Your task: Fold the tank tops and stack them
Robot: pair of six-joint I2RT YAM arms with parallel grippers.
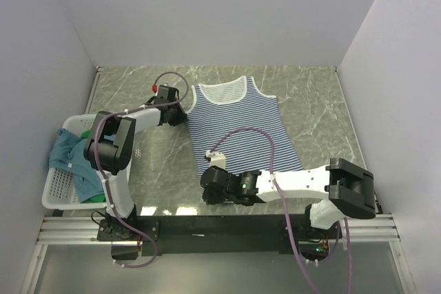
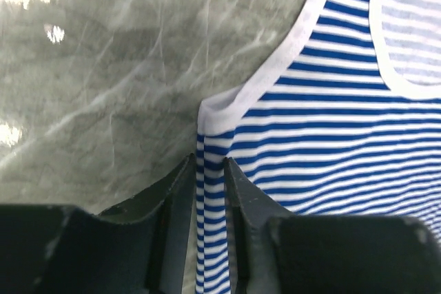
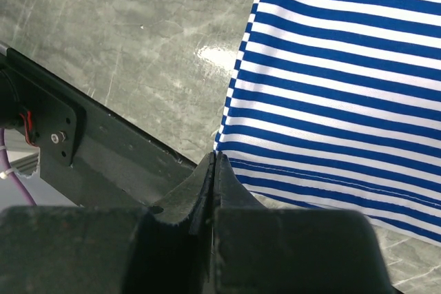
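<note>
Grey marble table (image 1: pixel 310 101) (glossy, glare-spotted) — plain white walls (image 1: pixel 207 12) around.

Left of my left hand (image 2: pixel 209 163), the grey marbled desk (image 2: pixel 103 67) lies bare, so there is room to pass. On its right, the navy-and-white striped fabric tank top (image 2: pixel 331 135) lies flat, low enough to cross over. Behind and to the left stands the white plastic mesh basket (image 1: pixel 58 187), with teal-blue fabric (image 1: pixel 67 155) heaped over its rim. My right hand (image 3: pixel 213 160), pinched on the hem corner, has bare desk to its left. The black base rail (image 3: pixel 103 149) is close behind it.
</note>
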